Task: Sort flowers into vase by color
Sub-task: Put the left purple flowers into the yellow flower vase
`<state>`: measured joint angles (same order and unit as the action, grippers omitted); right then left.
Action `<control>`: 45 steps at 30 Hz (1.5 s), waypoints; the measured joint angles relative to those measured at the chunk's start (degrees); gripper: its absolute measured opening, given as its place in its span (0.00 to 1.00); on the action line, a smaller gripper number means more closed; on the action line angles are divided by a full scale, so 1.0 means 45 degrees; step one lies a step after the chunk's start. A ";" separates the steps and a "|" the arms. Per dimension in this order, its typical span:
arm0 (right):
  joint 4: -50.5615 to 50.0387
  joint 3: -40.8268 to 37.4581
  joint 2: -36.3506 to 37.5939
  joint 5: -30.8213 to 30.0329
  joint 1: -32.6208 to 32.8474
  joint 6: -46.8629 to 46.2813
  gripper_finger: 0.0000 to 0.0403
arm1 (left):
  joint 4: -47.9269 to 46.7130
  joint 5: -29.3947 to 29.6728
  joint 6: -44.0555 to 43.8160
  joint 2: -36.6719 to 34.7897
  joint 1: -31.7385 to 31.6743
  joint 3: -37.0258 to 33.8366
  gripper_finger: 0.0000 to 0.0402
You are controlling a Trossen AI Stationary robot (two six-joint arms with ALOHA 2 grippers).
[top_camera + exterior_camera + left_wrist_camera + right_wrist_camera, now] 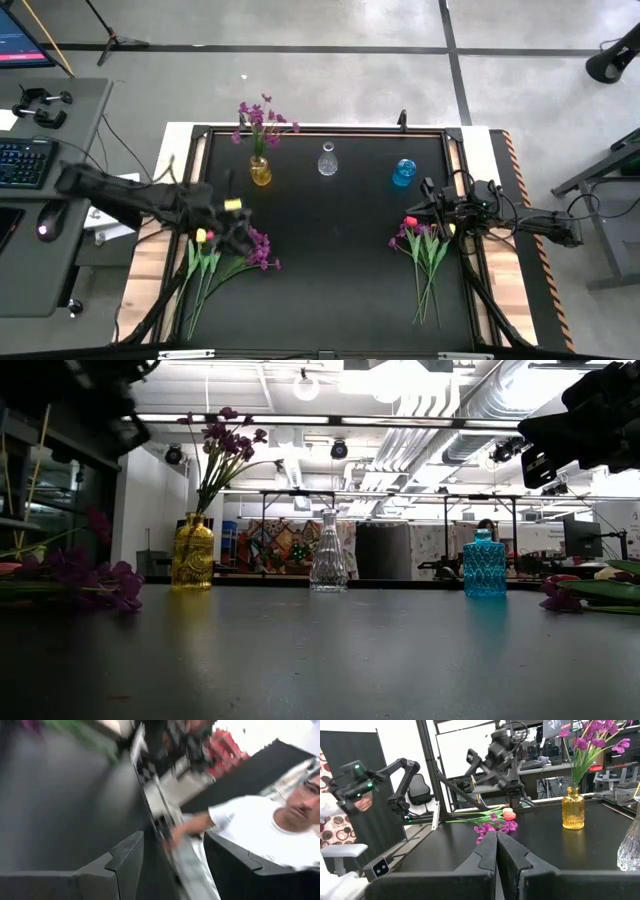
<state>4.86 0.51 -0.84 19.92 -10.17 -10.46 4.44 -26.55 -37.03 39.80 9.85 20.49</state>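
High view first: we have our left gripper (238, 232) poised over the left-hand pile of flowers (225, 262), above the purple spray (262, 250) and beside the yellow tulip head (201, 236). Our left wrist view shows the two fingers (120, 865) parted with nothing between them, so we are holding no stem. That pile lies flat on the black table (330, 290) near its left edge, stems pointing toward the front.

Our right gripper (432, 207) waits by the right edge with its fingers pressed together and empty, just above the second bunch (425, 250) of pink tulips and green stems.

Farther out, along the back of the table, stand the yellow vase (260, 172), which already has purple sprays in it, the clear vase (327, 162) and the blue vase (403, 173), the last two looking unfilled.

What worries us is the tangle: purple and yellow stems overlap, so closing low could gather two colours at once or drag the pile toward the edge. We judge too that a long stem held near the bloom may swing and tip a small vase. A person (265, 830) is close by the table on the left arm's side.
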 joint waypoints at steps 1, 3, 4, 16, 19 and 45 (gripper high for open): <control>0.0000 0.0000 0.0004 0.0000 -0.0004 0.0000 0.00 | -0.0011 0.0280 -0.0590 0.0281 0.0687 0.0000 0.49; 0.0003 0.0000 0.0000 0.0000 -0.0001 0.0004 0.00 | -0.0053 0.0681 -0.1776 0.0817 0.2017 0.0000 0.49; 0.0000 0.0000 0.0000 0.0000 -0.0001 0.0003 0.00 | -0.0088 0.0855 -0.2424 0.1093 0.2673 0.0000 0.49; 0.0002 0.0000 0.0000 0.0000 0.0000 0.0005 0.00 | -0.5381 0.4608 -0.9564 0.2904 0.8348 0.0091 0.49; 0.0000 0.0000 0.0000 0.0000 -0.0004 0.0005 0.00 | -0.7447 0.5239 -1.0530 0.3128 0.8860 0.0779 0.49; 0.0002 0.0000 0.0002 0.0000 0.0000 0.0002 0.00 | -1.1173 0.6960 -1.0383 0.9241 0.9067 0.4527 0.49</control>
<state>4.87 0.51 -0.83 19.92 -10.17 -10.45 -45.84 4.77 -83.75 81.38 50.65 40.86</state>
